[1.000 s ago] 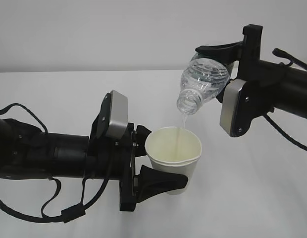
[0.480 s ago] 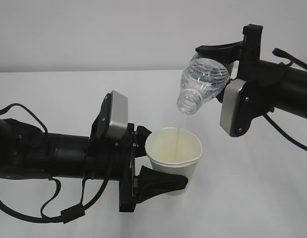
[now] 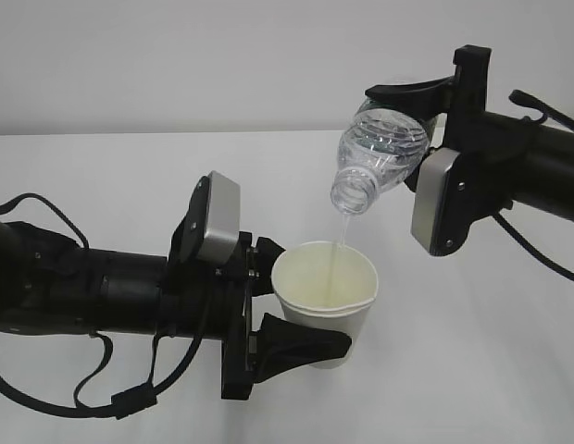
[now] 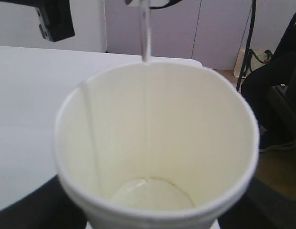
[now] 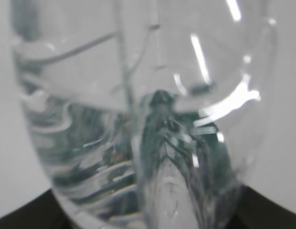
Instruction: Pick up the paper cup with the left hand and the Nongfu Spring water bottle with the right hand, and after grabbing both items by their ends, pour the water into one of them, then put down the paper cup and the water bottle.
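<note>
There is 1 cup (image 3: 324, 301), off-white paper, and it shows again, from above, in the left wrist view (image 4: 157, 143). There is 1 bottle (image 3: 378, 155), clear ribbed plastic, filling the right wrist view (image 5: 138, 124) as well. 1 thin stream of water (image 3: 339, 248) runs between them. There are 2 black arms, 1 on the left (image 3: 93, 291) and 1 on the right (image 3: 532, 171), each carrying 1 silver-grey plate, so 2 plates in all. 1 white table (image 3: 472, 370) lies under everything.
</note>
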